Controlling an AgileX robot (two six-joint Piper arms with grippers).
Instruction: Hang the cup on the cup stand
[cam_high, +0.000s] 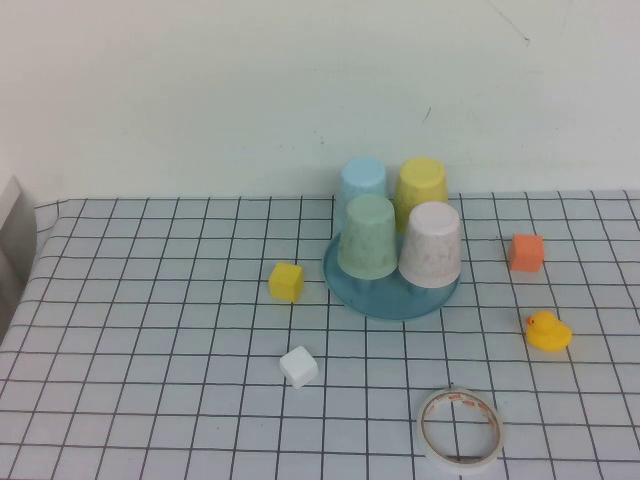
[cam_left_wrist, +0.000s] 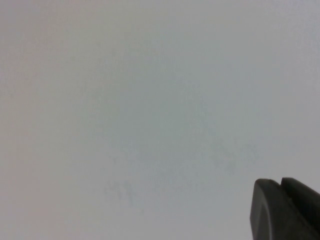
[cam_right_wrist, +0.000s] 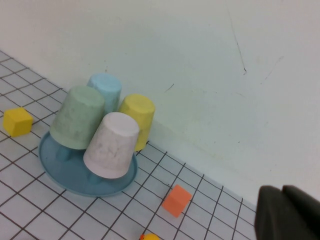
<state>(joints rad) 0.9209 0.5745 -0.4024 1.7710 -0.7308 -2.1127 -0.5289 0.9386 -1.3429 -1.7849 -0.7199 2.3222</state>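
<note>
four cups sit upside down on the cup stand (cam_high: 385, 298) from where i watch; the cup (cam_high: 431, 244), pale pink and faintly speckled, hangs on the stand's front right side, tilted a little outward, just beside the light green cup (cam_high: 367, 236) on its left; behind them stand the light blue cup (cam_high: 362, 182) and the yellow cup (cam_high: 420, 188), close to the wall; the stand's round blue base shows under the cups, its pegs mostly hidden inside them.

neither arm shows in my high view; the left gripper (cam_left_wrist: 286, 207) appears only in its own wrist view, as dark fingertips pressed together against a blank pale surface, holding nothing; the right gripper (cam_right_wrist: 289, 212) shows in its wrist view the same way, fingertips together and empty, raised well apart from the stand and looking down at it from the right side.

on the checked tablecloth (cam_high: 150, 330) i see a yellow cube (cam_high: 286, 281) near the stand's left, a white cube (cam_high: 298, 366) nearer to me, an orange cube (cam_high: 526, 252) to the stand's right, a yellow rubber duck (cam_high: 547, 331) nearer than that, and a roll of tape (cam_high: 460, 429) lying flat by the near edge.
</note>
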